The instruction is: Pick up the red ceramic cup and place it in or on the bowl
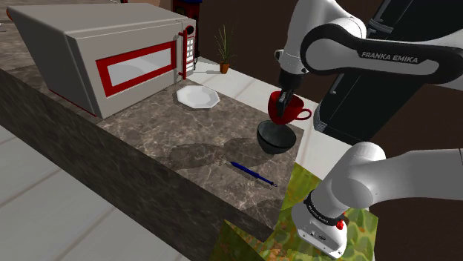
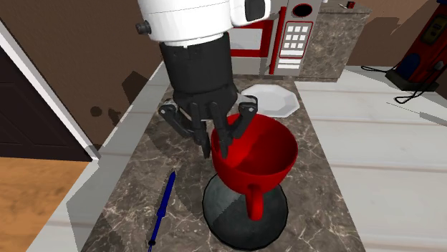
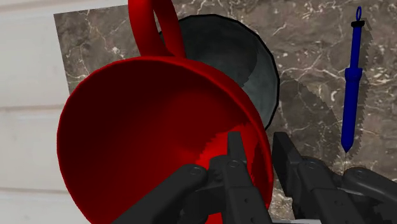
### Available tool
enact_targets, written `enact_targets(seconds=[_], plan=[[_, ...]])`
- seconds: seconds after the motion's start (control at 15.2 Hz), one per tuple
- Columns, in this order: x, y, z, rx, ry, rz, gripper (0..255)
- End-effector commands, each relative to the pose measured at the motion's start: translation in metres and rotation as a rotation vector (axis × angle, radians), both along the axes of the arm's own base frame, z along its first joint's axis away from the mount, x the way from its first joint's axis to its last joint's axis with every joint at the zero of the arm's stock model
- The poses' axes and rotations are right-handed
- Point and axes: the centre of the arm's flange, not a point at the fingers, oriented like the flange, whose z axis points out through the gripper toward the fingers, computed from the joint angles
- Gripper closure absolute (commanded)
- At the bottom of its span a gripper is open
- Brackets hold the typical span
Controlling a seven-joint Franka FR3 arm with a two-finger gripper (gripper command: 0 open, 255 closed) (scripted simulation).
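Gripper (image 3: 256, 143) is clenched on the red cup (image 3: 146, 127). One finger is inside the cup and the other outside, pinching the rim wall. In the second exterior view the gripper (image 2: 228, 147) grips the cup (image 2: 258, 150) on the left side of the rim, about a quarter turn from the handle.

The cup is off the counter, tilted, right over the dark bowl (image 2: 229, 215), with the handle hanging across the bowl's rim. The shoulder view shows the cup (image 1: 289, 110) just above the bowl (image 1: 276, 139); can't tell if they touch.

The bowl sits upright on the dark marble counter (image 1: 171, 141). A blue pen (image 1: 252, 173) lies flat near the bowl, apart from it.

Farther back, a white plate (image 1: 197, 96) lies on the counter. Beyond it stands a grey microwave (image 1: 111, 59) with red trim, door closed. A small potted plant (image 1: 224, 48) stands beside the microwave.
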Motion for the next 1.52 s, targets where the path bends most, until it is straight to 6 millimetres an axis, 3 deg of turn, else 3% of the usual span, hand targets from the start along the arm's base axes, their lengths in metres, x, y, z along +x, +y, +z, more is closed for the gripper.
enact_targets(seconds=[0.0,0.66,1.19,1.25,1.45], plan=[[0.001,0.0,-0.011,0.0,-0.001,0.0,255],[0.001,0.0,-0.061,0.0,-0.001,0.0,255],[0.001,0.0,-0.061,0.0,-0.001,0.0,255],[0.001,0.0,-0.061,0.0,-0.001,0.0,0],[0.001,0.0,-0.061,0.0,-0.001,0.0,0]])
